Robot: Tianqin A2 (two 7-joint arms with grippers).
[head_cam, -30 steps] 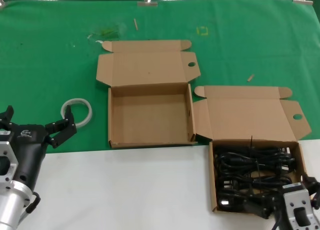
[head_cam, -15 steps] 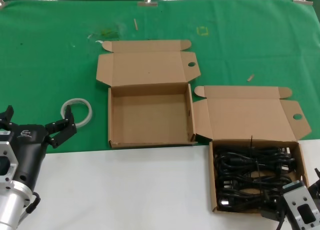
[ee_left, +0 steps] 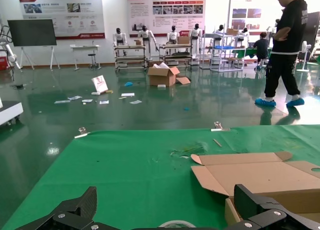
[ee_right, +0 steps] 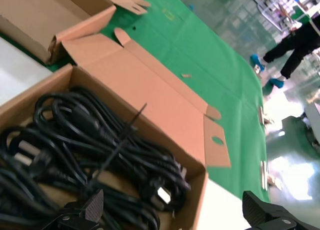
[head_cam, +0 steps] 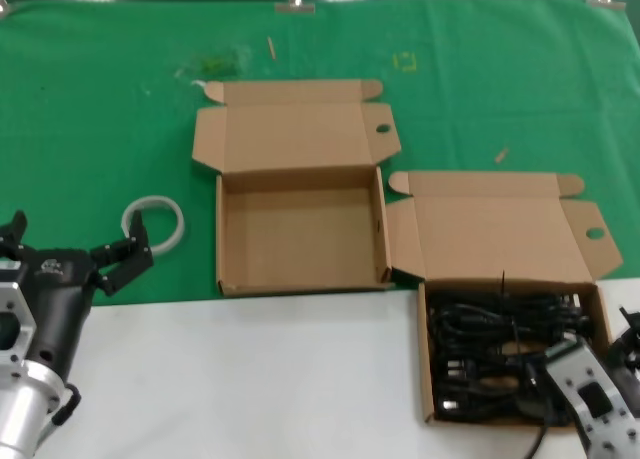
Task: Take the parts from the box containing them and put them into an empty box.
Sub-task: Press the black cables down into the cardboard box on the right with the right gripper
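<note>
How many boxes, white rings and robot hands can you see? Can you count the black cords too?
Boxes: 2, the empty box and the box of cords
White ring: 1
Robot hands: 2, left hand, right hand
Black cords: tangled, cannot count
Total counted: 5

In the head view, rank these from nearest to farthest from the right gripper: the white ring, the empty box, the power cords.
From the right gripper, low on the robot's right:
1. The power cords, directly beneath it in the winged-lid box.
2. The empty box, toward the robot's left, on the green cloth.
3. The white ring, farthest left, beside the left gripper.
</note>
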